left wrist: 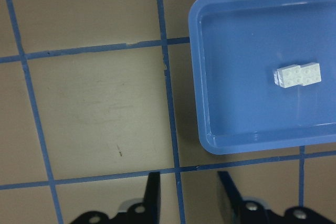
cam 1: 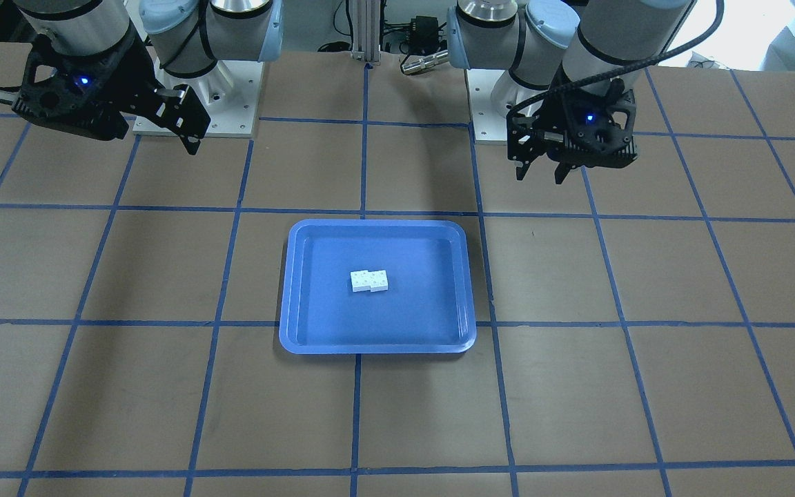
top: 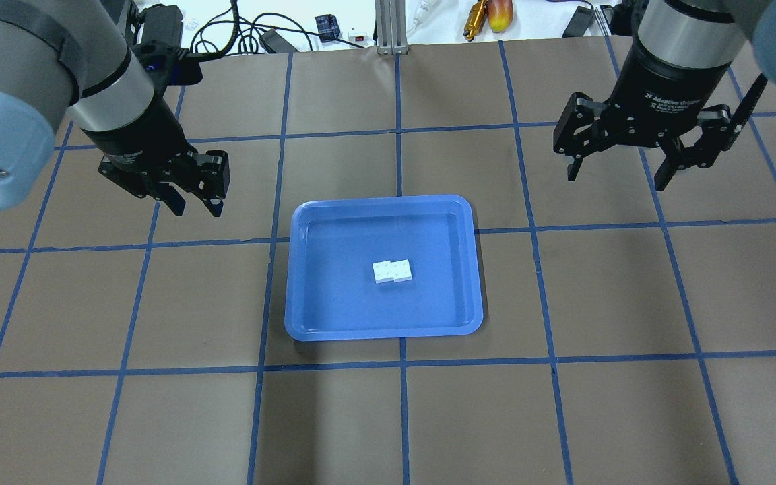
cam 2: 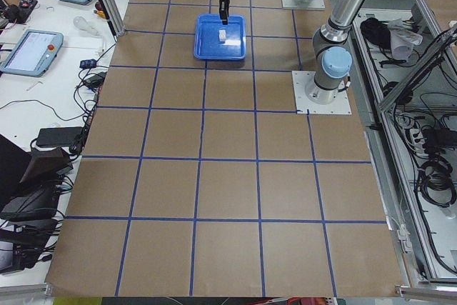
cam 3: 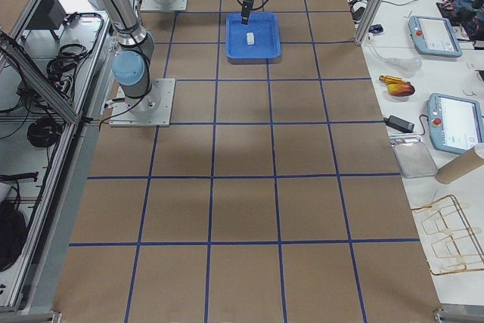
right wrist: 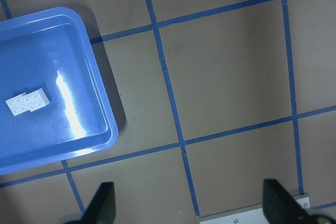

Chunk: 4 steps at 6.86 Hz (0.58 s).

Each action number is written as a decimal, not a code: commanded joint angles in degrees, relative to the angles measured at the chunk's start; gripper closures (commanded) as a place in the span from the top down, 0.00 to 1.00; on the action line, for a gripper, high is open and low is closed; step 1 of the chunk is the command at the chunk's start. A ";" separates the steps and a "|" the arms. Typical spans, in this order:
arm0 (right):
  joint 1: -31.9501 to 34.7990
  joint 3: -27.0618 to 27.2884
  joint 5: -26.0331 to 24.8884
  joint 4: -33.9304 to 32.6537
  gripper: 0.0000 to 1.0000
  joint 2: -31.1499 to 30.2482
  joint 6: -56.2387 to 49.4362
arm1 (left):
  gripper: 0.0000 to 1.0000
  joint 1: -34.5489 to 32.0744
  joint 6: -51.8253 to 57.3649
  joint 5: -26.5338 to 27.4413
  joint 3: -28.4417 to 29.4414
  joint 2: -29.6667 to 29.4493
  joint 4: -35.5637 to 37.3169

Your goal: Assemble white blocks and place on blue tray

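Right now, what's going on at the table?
Nothing is being handled. The blocks lie together, apparently joined, near the middle of the tray. The left gripper and right gripper hang open and empty above the table, one off each side of the tray.

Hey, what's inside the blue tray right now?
Only the white blocks, touching side by side, slightly offset, studs up, near the middle of the blue tray. The floor beneath them is hidden.
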 commanded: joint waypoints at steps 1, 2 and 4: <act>-0.34 -0.12 0.09 0.04 1.00 -0.02 -0.06 | 1.00 0.58 0.27 0.43 5.31 -0.16 -3.70; -0.35 -0.12 -0.25 -0.05 1.00 0.07 -1.19 | 1.00 0.59 0.53 1.91 7.00 -0.43 -5.22; -0.17 -0.12 0.00 -0.57 1.00 -0.02 -0.77 | 1.00 0.41 0.80 1.93 7.46 -0.43 -5.23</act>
